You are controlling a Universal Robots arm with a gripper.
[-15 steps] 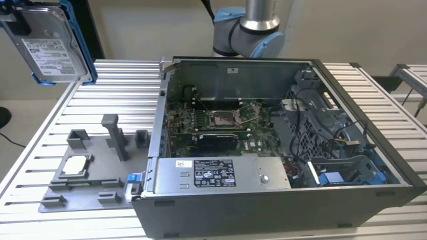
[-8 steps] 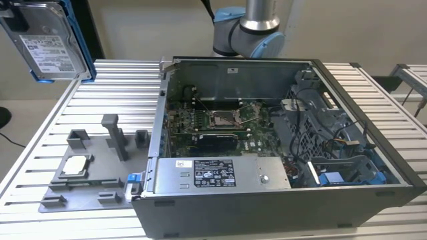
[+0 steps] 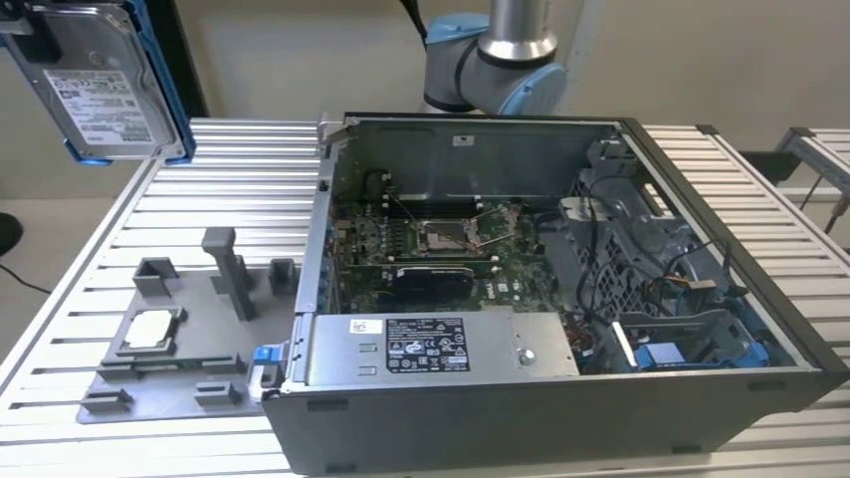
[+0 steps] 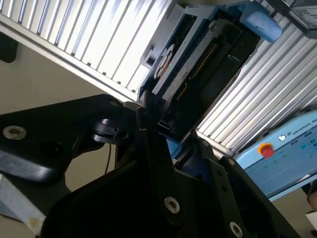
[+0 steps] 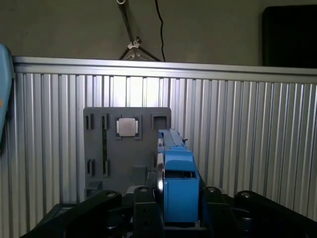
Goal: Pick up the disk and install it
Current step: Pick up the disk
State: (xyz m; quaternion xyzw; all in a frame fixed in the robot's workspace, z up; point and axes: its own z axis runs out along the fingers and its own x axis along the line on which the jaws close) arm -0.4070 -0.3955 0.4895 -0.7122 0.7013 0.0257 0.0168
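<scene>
Starting with the biggest thing here: the slatted table (image 3: 199,179) is carrying everything, and the computer case (image 3: 531,418) is lying on it with its side panel off, so the whole inside is open from above. Behind the case's back wall, the arm (image 3: 512,60) is standing upright.

Off the case on the exterior view's left, a grey plate (image 3: 186,349) is lying flat on the slats. Its posts and pockets look like parking spots for parts, which I'd say is why it is sitting just beside the case. Inside the case, along its front wall, a grey box (image 3: 439,344) with a black-and-white label is taking up the near edge.

Now the disk (image 3: 106,85): it is hanging high in the air, well above the plate and well apart from the case, out past the case's back corner on the exterior view's left. The gripper (image 5: 177,192) is clamping it, jaws closed across its thickness, so the disk (image 5: 181,181) is pointing straight out, label free. The second wrist view is showing the disk (image 4: 193,64) edge-on.

At that height nothing is crowding it; the case walls are the only edges near its way in. The blue bay (image 3: 678,354) is lying in the case's front corner on the exterior view's right, hemmed by cables. Smallest, the chip (image 3: 146,331) is resting in its pocket on the plate.
</scene>
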